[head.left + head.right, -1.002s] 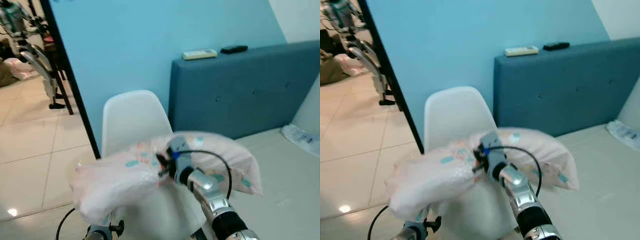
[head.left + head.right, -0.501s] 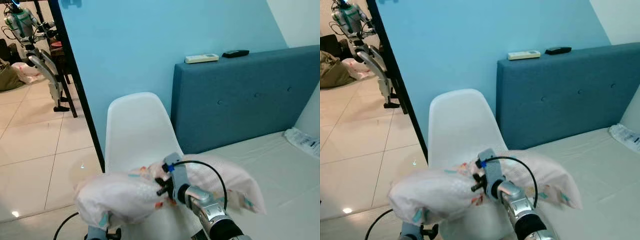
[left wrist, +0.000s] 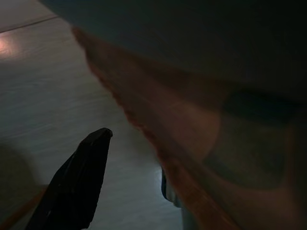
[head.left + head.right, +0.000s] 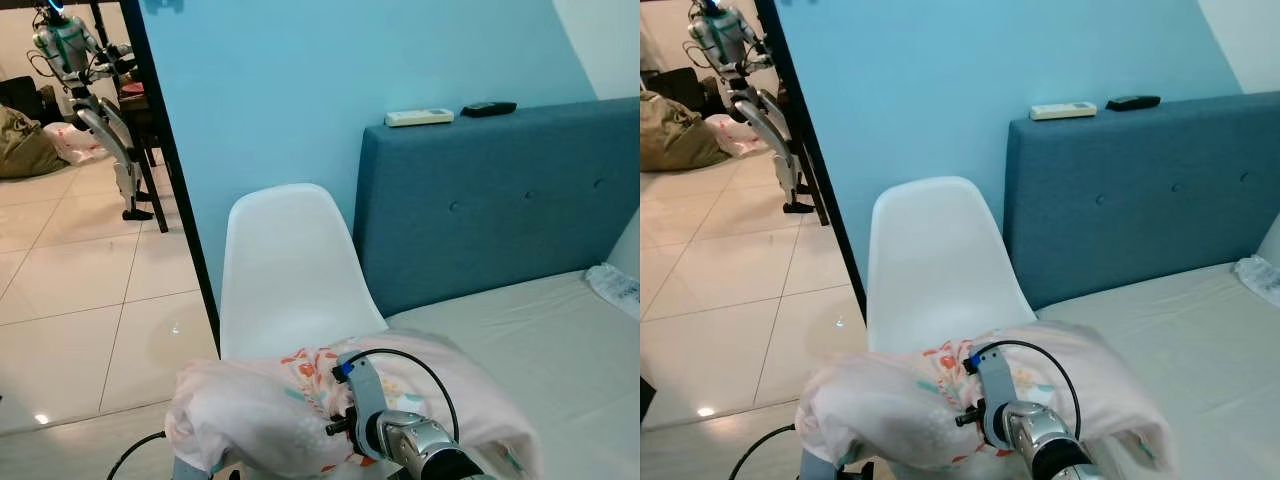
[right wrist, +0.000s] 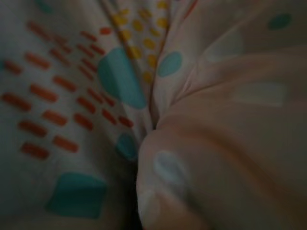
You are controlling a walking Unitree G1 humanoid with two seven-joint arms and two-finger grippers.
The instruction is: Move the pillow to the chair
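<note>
Blue wall and tiled floor [image 4: 90, 290] frame my working area beside the bed [image 4: 560, 340]. My right claw [image 4: 975, 405] is buried in the pale pink pillow with teal and orange print [image 4: 290, 405], whether its fingers pinch the fabric I cannot tell. My left claw [image 3: 79, 182] sits beneath the pillow's left end, one finger visible, spread unknown. The pillow lies crosswise under my right arm, long axis left to right, directly in front of the white moulded plastic chair [image 4: 290, 270], whose seat it hides; I judge lowering comes next.

Head stereo downward; wrists against pillow [image 5: 192, 120]
</note>
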